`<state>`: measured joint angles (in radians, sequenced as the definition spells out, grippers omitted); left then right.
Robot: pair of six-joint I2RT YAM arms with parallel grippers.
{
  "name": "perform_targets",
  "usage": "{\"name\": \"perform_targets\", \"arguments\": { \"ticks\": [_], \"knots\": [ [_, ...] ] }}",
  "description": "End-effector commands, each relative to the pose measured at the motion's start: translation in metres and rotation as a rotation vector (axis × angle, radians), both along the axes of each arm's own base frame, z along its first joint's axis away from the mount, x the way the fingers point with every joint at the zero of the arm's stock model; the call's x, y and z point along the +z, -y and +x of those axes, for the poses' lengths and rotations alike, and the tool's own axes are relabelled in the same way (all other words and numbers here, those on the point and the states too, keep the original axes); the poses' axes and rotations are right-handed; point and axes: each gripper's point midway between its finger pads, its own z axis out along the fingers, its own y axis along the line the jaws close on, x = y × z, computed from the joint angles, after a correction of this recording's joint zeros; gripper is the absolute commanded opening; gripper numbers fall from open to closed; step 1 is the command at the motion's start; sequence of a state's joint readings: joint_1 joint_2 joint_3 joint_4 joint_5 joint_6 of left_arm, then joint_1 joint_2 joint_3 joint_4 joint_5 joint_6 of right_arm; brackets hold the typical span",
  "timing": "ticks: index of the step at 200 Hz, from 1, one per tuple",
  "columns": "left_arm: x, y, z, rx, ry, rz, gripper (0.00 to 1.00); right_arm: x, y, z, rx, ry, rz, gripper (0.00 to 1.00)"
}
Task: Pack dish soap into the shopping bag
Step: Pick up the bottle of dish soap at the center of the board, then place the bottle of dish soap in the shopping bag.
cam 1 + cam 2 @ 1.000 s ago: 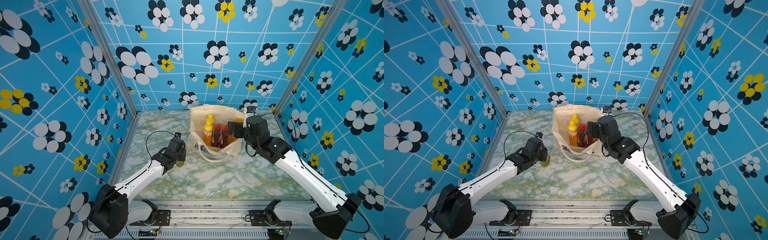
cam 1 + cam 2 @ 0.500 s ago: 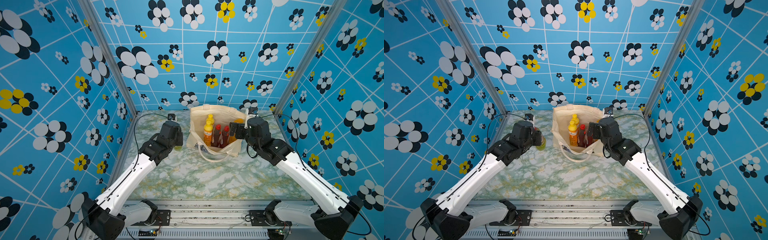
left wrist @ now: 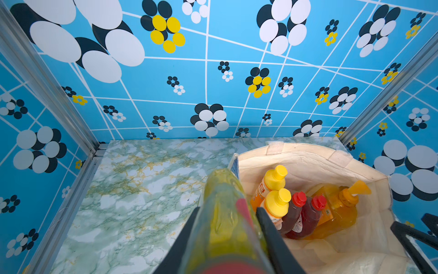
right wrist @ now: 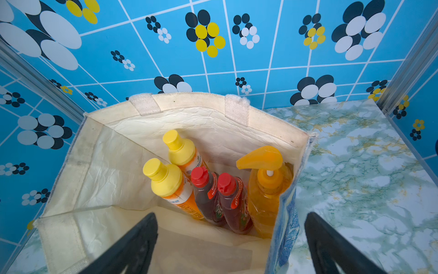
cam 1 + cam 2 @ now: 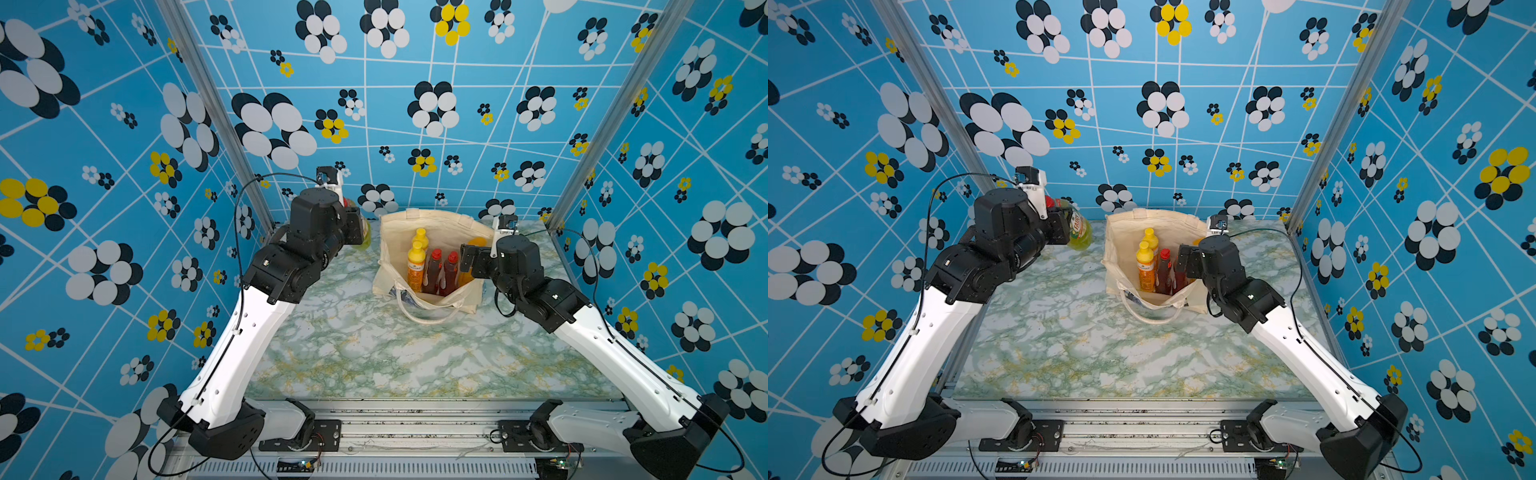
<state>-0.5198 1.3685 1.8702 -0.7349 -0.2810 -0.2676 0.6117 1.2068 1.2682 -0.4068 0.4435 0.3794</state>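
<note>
- The green dish soap bottle point(image 5: 1079, 230) is the only one not yet packed. It hangs in the air above the far left of the tabletop point(image 5: 374, 353), just left of the shopping bag point(image 5: 1142, 220) and not yet over its opening.
- The bottle is tilted. Its long axis slants, with the red cap up and to the left, toward the arm, and the base lower and to the right, toward the bag.
- The left end effector point(image 3: 228, 213) is partly closed, and its two black jaws clamp the bottle's sides.
- Five bottles stand upright in the bag with their caps up, crowded toward its right side:
  - two orange bottles with yellow caps point(image 4: 166, 180) point(image 4: 182, 149)
  - two dark red bottles with red caps point(image 4: 206, 194) point(image 4: 233, 199)
  - a large orange pump bottle point(image 4: 267, 189) against the right wall
- Only a narrow strip of the bag's floor by the left wall looks free.
- The right end effector point(image 4: 231, 215) is spread as wide as it goes and holds nothing. It hovers at the bag's near right corner, one jaw over the inside and one outside the right wall.
- My judgement is that the task is nearly finished. What remains is to carry the green bottle over the opening, lower it in and let go.
</note>
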Motion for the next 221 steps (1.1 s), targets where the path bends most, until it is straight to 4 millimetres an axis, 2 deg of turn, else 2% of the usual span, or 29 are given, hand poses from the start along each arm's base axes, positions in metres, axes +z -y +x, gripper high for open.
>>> {"name": "perform_targets", "arguments": {
  "ticks": [1, 55, 110, 136, 156, 160, 221],
  "knots": [
    [0.043, 0.013, 0.001, -0.055, 0.11, -0.055, 0.0, 0.003, 0.007, -0.001, -0.025, 0.014, 0.008, 0.99],
    [0.044, 0.048, 0.022, -0.156, 0.058, -0.051, 0.0, 0.002, 0.009, -0.003, -0.03, 0.009, 0.006, 0.99],
    [0.033, 0.083, 0.052, -0.218, 0.009, -0.057, 0.0, 0.004, 0.014, -0.007, -0.038, 0.02, 0.014, 0.99],
    [0.02, 0.095, 0.065, -0.226, -0.022, -0.051, 0.0, 0.006, 0.016, -0.009, -0.039, 0.024, 0.016, 0.99],
    [0.015, 0.094, 0.071, -0.209, -0.03, -0.042, 0.0, 0.007, 0.017, -0.011, -0.042, 0.025, 0.015, 0.99],
    [0.006, 0.097, 0.076, -0.205, -0.046, -0.033, 0.0, 0.006, 0.018, -0.011, -0.043, 0.024, 0.014, 0.99],
    [-0.036, 0.11, 0.099, -0.191, -0.13, 0.005, 0.0, 0.006, 0.019, -0.011, -0.047, 0.025, 0.007, 0.99]
  ]
}}
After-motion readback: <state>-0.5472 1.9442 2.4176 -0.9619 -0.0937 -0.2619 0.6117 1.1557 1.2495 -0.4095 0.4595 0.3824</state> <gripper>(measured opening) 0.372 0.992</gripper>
